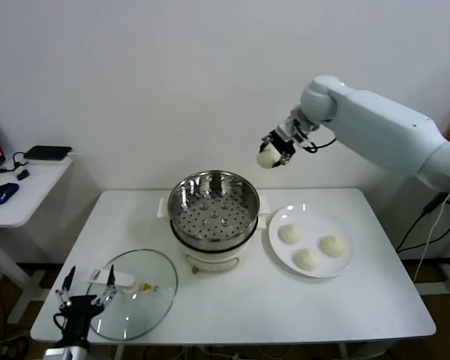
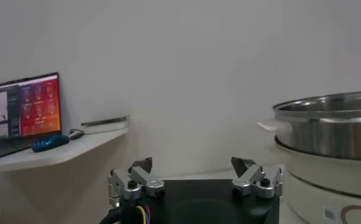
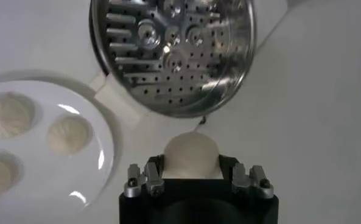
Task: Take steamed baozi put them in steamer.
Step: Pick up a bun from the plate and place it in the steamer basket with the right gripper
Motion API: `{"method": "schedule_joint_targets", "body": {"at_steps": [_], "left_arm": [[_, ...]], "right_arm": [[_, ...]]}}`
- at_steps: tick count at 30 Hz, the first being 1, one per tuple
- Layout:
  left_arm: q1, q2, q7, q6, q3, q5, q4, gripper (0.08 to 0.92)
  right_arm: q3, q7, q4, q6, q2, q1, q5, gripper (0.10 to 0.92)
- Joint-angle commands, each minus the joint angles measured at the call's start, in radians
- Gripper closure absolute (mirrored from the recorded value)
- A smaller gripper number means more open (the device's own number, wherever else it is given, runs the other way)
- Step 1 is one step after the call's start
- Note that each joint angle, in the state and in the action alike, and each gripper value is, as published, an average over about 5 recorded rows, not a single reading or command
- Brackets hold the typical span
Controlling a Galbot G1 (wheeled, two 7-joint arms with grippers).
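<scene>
My right gripper (image 1: pixel 272 154) hangs high above the table, up and to the right of the steamer (image 1: pixel 214 208), shut on one cream-white baozi (image 1: pixel 268 158). In the right wrist view that baozi (image 3: pixel 191 155) sits between the fingers, with the steamer's perforated tray (image 3: pixel 174 49) farther off. Three more baozi (image 1: pixel 290 233) (image 1: pixel 334 245) (image 1: pixel 306 259) lie on the white plate (image 1: pixel 280 247) right of the steamer. The steamer's tray holds nothing. My left gripper (image 1: pixel 86 289) is parked low at the table's front left corner, open and holding nothing, also seen in its own view (image 2: pixel 192 172).
A round glass lid (image 1: pixel 135 292) lies flat on the table at the front left, beside the left gripper. A small side desk (image 1: pixel 22 196) with a mouse and a laptop (image 2: pixel 22 112) stands left of the table. A wall rises behind.
</scene>
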Motion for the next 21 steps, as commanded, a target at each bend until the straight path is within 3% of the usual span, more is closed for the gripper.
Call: {"method": "schedule_joint_targets", "body": {"at_steps": [1,6,21], "left_arm": [[0.0,0.002,0.0,0.0,-0.001,0.0,-0.002,0.177],[-0.003,0.002,0.0,0.004,-0.004,-0.002,-0.009,0.177],[-0.008,0.004,0.0,0.01,-0.009,-0.003,-0.011,0.177]], "right_arm": [[-0.068,0.0,0.058,0.028,0.105,0.098,0.048,0.406],[-0.07,0.004,0.005,0.079,0.198,0.036,-0.024,0.406],[0.042,0.042,-0.25,0.326,0.388,-0.178,-0.425,0.406]]}}
